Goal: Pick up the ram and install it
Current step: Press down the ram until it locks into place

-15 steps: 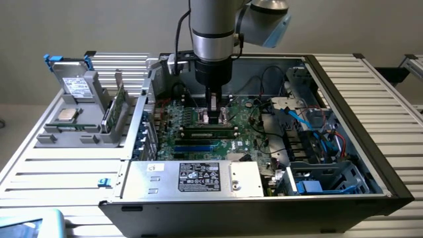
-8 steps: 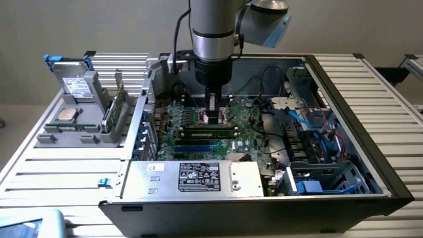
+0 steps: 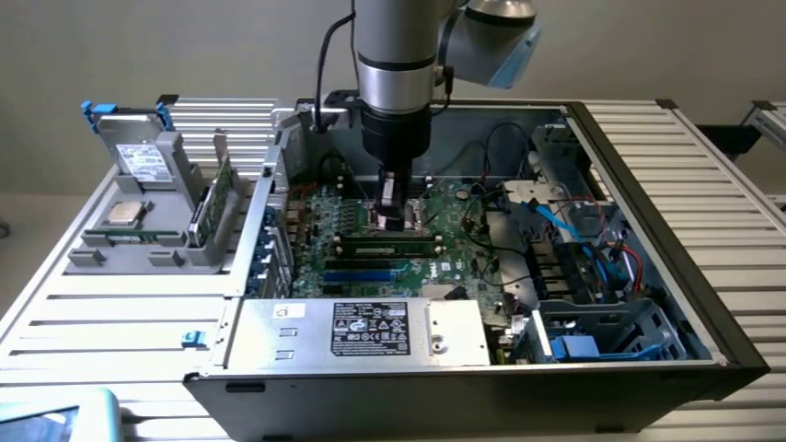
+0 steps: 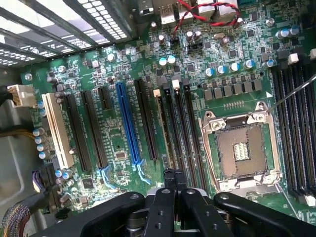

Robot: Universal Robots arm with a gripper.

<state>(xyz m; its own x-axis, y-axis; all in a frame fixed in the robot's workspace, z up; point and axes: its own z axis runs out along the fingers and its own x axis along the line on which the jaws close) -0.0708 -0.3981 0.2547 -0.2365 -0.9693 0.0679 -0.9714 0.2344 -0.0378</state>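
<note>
The ram (image 3: 390, 245), a long dark stick with a green edge, stands on edge in a memory slot of the motherboard (image 3: 368, 272) inside the open computer case. In the wrist view it appears as a thin tan strip (image 4: 162, 128) in a black slot beside the processor socket (image 4: 242, 148). My gripper (image 3: 393, 221) hangs straight down from the arm, just behind the ram and low over the board. Its black fingers are pressed together (image 4: 174, 177) with nothing between them. I cannot tell whether they touch the ram.
A grey rack (image 3: 154, 253) on the exterior view's left holds a boxy drive with blue tabs (image 3: 138, 152), a silver processor chip (image 3: 123, 214) and an upright green board (image 3: 221, 198). A power supply (image 3: 356, 331) fills the case front; cables and a drive cage (image 3: 590, 267) crowd its right.
</note>
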